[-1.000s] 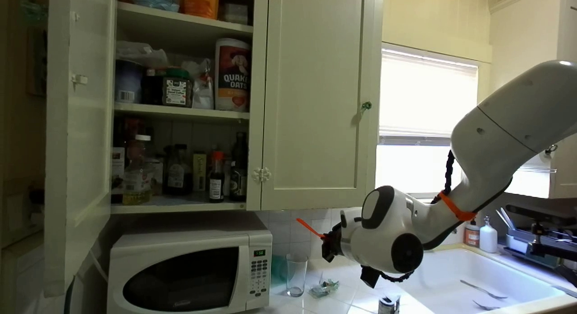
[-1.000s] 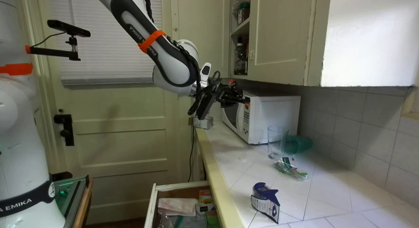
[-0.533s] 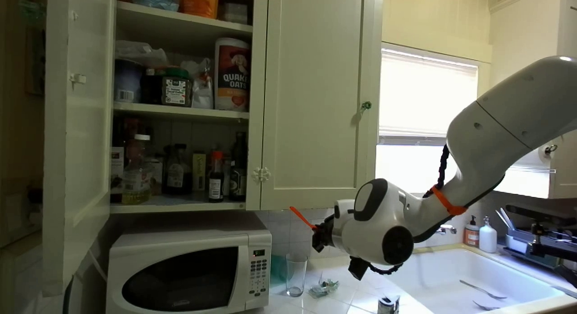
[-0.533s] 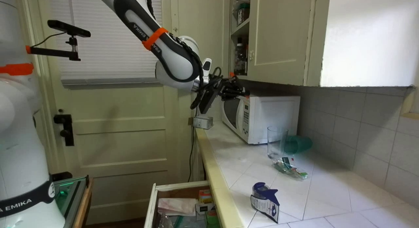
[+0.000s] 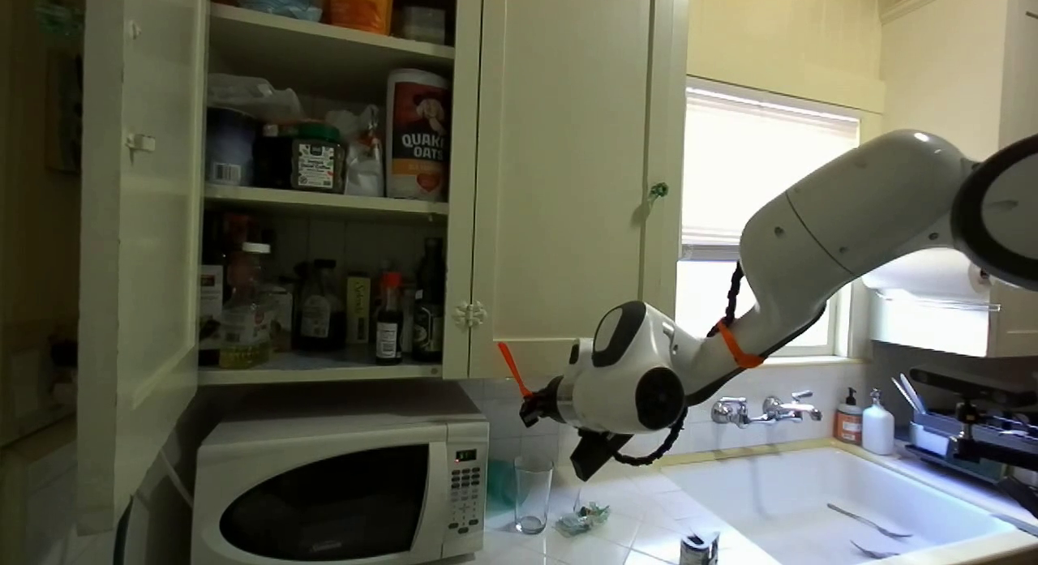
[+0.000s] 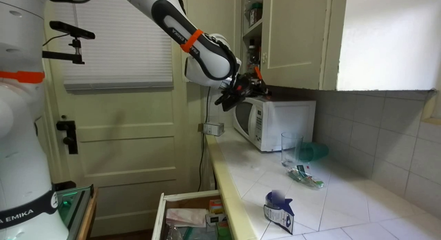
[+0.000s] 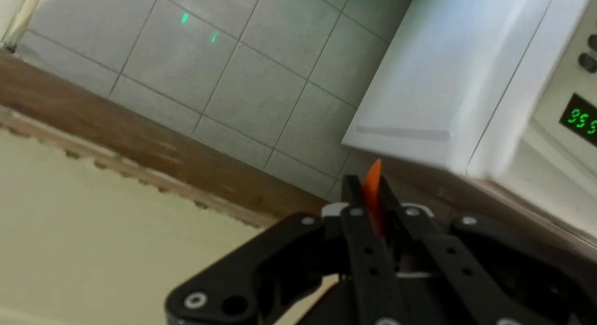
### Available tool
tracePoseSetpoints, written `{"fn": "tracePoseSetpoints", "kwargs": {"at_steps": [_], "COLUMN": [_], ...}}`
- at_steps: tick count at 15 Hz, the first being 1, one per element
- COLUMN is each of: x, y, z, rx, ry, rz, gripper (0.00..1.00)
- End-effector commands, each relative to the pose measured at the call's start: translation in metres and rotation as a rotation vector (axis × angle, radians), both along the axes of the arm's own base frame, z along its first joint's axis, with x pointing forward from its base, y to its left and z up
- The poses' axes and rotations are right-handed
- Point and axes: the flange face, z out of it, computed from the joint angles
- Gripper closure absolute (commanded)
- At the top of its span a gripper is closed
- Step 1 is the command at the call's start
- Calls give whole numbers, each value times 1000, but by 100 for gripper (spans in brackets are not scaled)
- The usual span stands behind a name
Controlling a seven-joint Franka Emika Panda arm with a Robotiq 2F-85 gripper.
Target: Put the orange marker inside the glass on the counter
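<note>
This is a kitchen. Near the jaws stands a microwave (image 5: 332, 496), on a tiled counter (image 6: 248, 171) that runs below them. Higher than the jaws, an open cupboard (image 5: 462, 224) holds a tub of oats (image 5: 418, 139) and several bottles (image 5: 389, 330). Lower than the jaws and well apart, cutlery (image 5: 870, 522) lies in a sink (image 5: 778, 508) with a wall tap (image 5: 788, 408).
</note>
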Motion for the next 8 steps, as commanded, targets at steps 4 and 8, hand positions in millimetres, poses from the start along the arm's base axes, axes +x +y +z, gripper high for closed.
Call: {"fn": "tracePoseSetpoints", "kwargs": {"at_steps": [4, 8], "x": [-5, -7], "y": [-47, -80], "z": [-70, -100], "rx": [66, 55], "ry": [199, 214], "rz": [-53, -132], "gripper": [98, 98]}}
